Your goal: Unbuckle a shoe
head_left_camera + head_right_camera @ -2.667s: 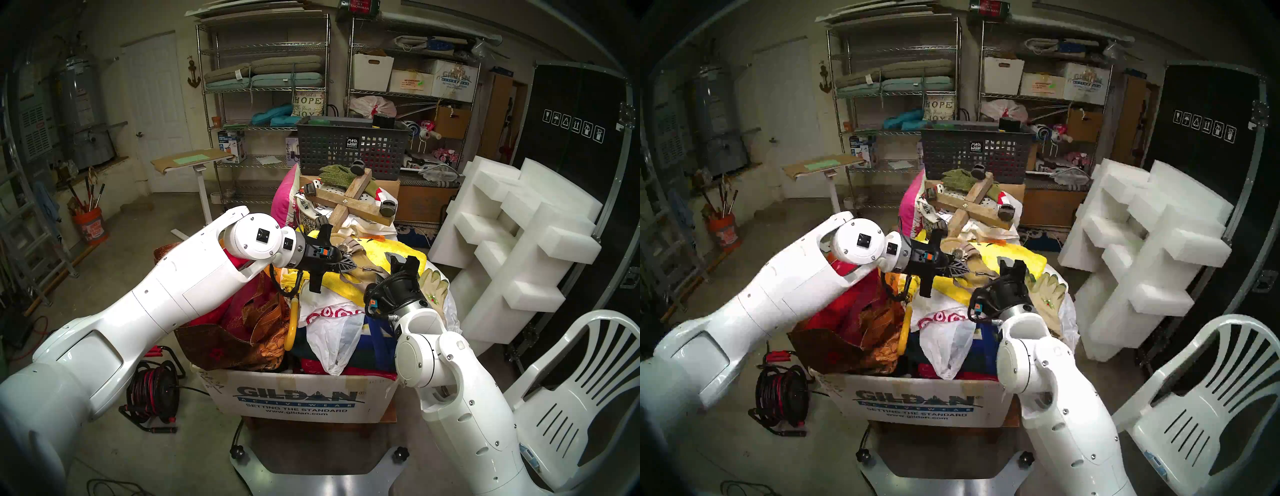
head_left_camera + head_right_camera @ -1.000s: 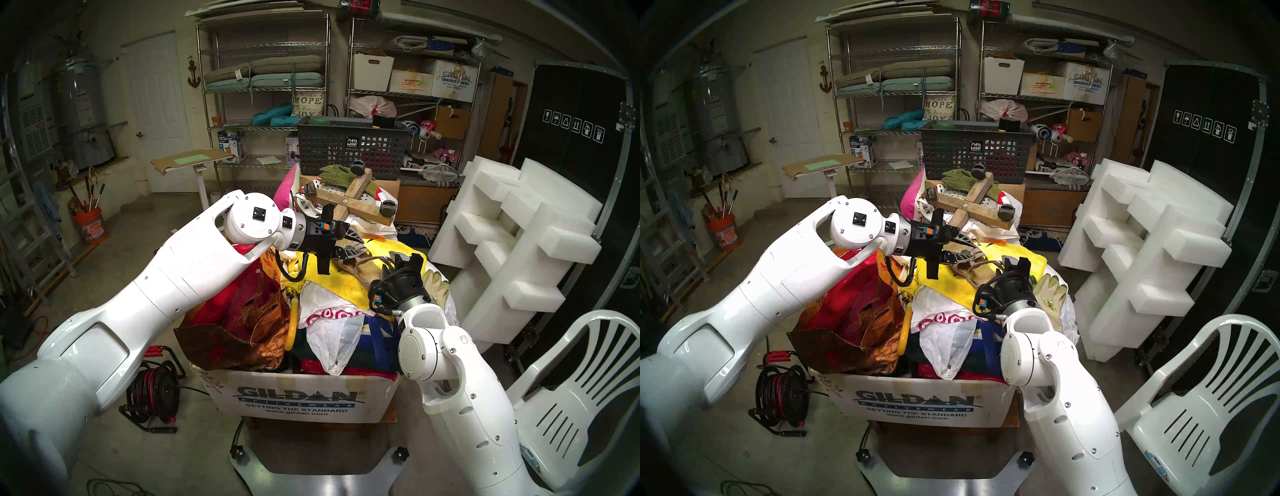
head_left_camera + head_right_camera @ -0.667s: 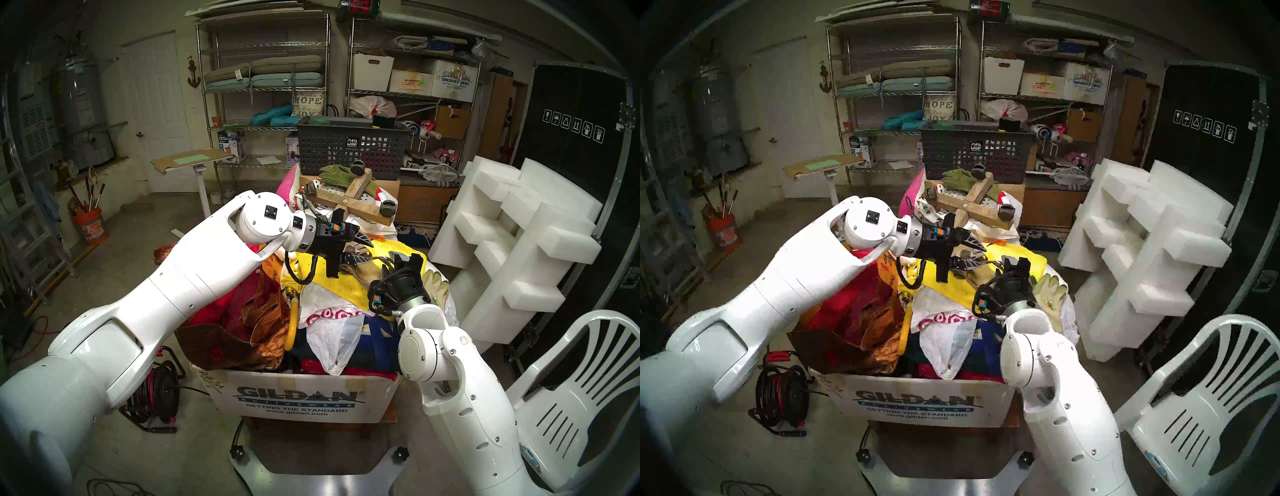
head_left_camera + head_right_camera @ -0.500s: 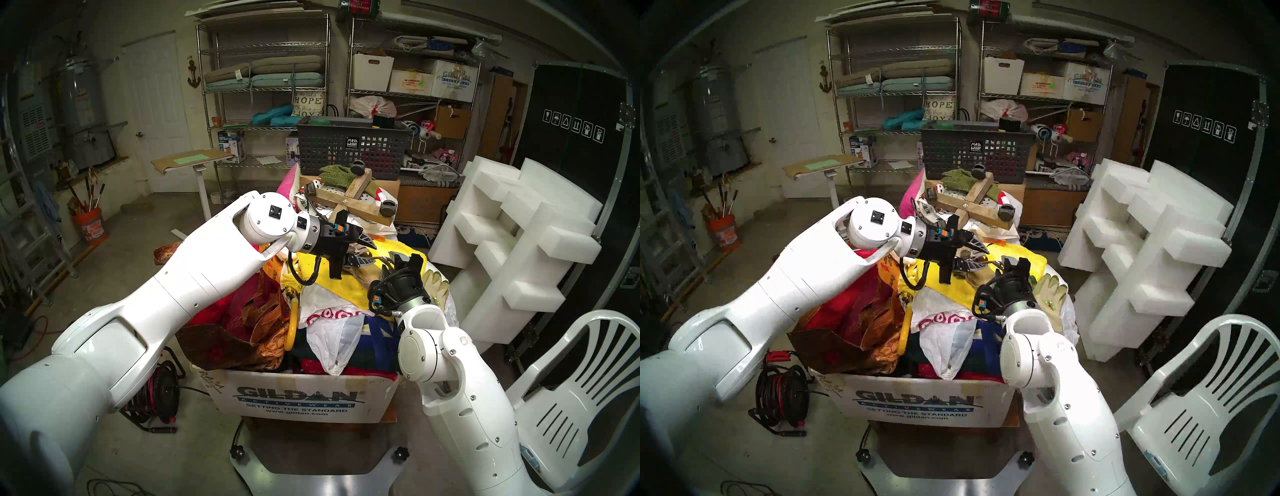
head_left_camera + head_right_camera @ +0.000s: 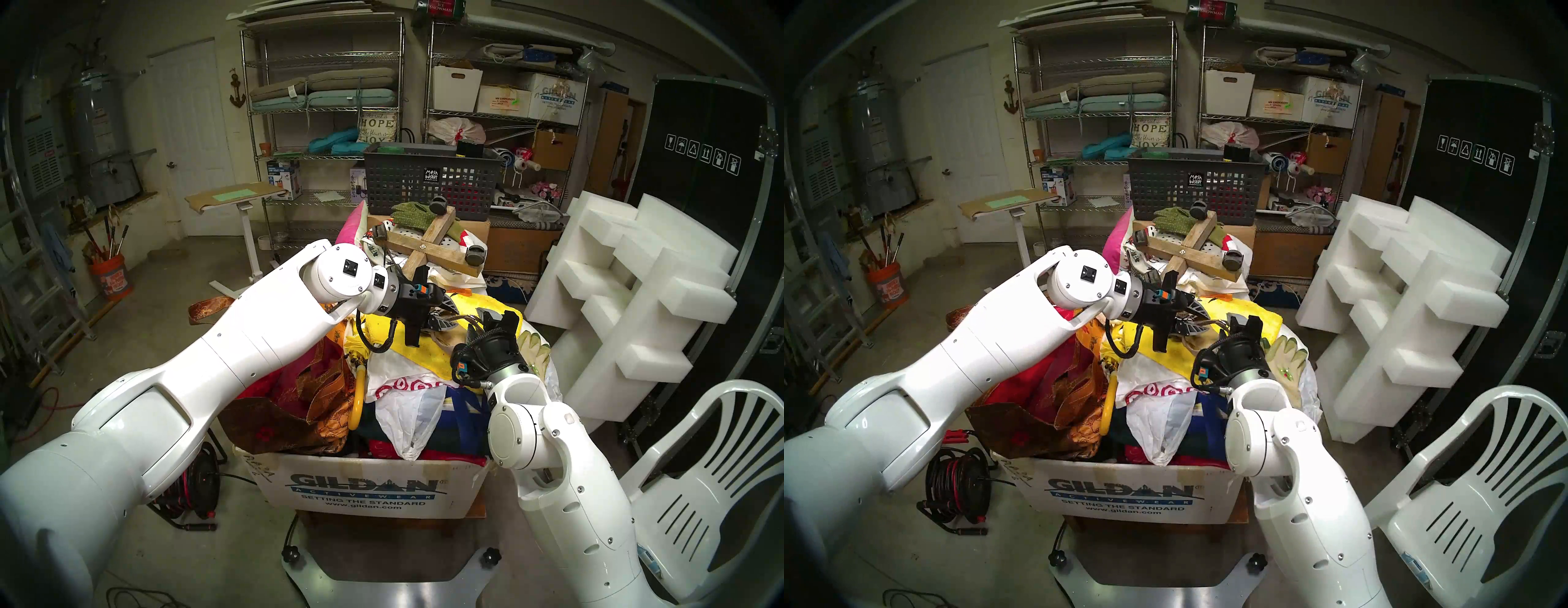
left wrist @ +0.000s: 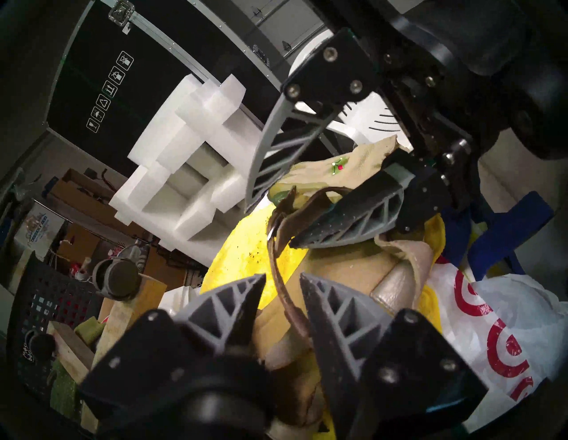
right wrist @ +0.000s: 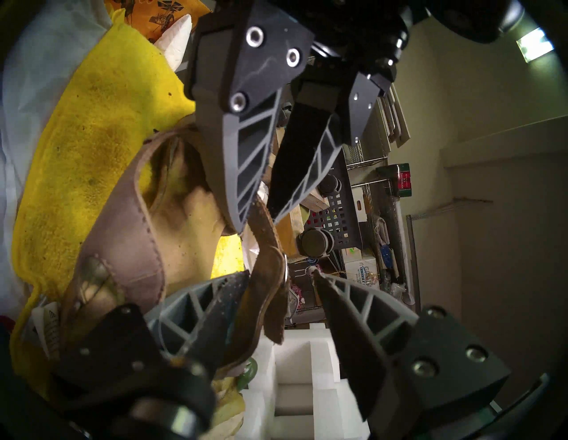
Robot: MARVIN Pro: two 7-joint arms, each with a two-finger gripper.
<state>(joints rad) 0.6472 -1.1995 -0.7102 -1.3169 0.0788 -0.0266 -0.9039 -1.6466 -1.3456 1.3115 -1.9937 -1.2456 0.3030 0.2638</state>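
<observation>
The shoe [image 7: 129,245], a tan sandal, lies on a yellow towel [image 7: 92,129] on top of a heaped cardboard box [image 5: 369,488], between the two arms, with its thin brown strap [image 6: 284,288] lifted off it. The left gripper [image 6: 281,281] has its fingers [image 6: 233,304] parted on either side of the strap, not pinching it. The right gripper [image 7: 284,281] also has its fingers [image 7: 212,301] spread, the strap and its small metal buckle [image 7: 285,270] lying against the inner face of one finger while the other stands clear.
</observation>
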